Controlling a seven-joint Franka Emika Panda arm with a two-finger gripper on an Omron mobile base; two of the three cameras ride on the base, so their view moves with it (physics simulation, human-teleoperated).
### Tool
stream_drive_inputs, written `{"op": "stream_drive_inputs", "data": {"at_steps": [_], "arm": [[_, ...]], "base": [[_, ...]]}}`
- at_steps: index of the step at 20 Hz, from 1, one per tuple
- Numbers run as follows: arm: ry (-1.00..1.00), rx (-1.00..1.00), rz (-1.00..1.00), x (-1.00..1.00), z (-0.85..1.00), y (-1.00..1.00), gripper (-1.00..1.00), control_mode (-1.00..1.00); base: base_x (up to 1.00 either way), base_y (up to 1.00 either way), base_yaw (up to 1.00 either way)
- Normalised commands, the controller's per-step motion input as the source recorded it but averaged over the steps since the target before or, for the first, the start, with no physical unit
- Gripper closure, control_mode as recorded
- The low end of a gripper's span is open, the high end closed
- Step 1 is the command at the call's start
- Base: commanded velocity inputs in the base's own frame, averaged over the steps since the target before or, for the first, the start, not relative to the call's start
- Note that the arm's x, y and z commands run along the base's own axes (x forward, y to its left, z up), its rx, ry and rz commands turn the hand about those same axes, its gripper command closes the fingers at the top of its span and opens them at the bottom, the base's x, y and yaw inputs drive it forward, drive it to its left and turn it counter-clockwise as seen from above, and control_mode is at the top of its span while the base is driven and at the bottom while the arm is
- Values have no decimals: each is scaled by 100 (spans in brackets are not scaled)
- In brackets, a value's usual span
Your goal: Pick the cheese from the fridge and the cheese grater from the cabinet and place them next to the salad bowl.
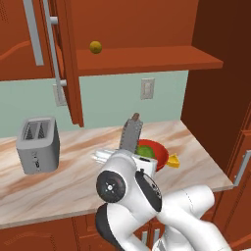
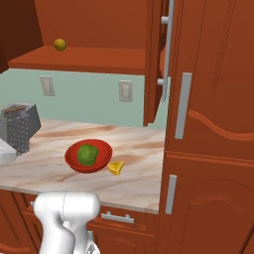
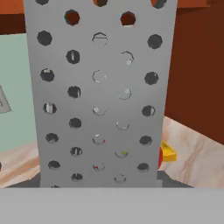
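Note:
The grey perforated cheese grater (image 1: 131, 132) leans tilted over the counter just left of the red salad bowl (image 1: 159, 153), close before the hand camera (image 3: 98, 96). My gripper (image 1: 117, 155) is at its lower end, shut on it, with the fingertips hidden. The right base view has the cheese grater (image 2: 20, 126) at the far left, left of the salad bowl (image 2: 101, 149) with its green leafy ball (image 2: 88, 155). The yellow cheese (image 1: 172, 161) (image 2: 116, 167) lies on the counter against the bowl's right side. The cabinet (image 1: 68, 63) stands open above. The fridge is out of view.
A silver toaster (image 1: 38, 144) stands at the left of the marble counter (image 1: 49, 188). A small round yellow fruit (image 1: 95, 47) sits on the open cabinet's shelf (image 1: 147, 61). Tall wooden panels with silver handles (image 2: 183, 104) bound the counter on the right.

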Motion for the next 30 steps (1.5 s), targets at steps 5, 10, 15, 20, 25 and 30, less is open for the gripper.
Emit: {"op": "stream_drive_inputs", "data": {"at_steps": [5,10,15,20,25,30], "arm": [[0,-8,-6,1,-52,-4,100,-100],[3,-6,-5,5,-43,-4,100,-100],[9,-7,-13,27,-59,-23,100,-100],[3,-12,-11,27,-52,0,100,-100],[0,-9,-10,25,-39,0,100,-100],[0,-12,-10,31,-40,0,100,-100]], "base": [[0,0,0],[0,0,0],[0,0,0],[0,0,0],[0,0,0],[0,0,0]]}}
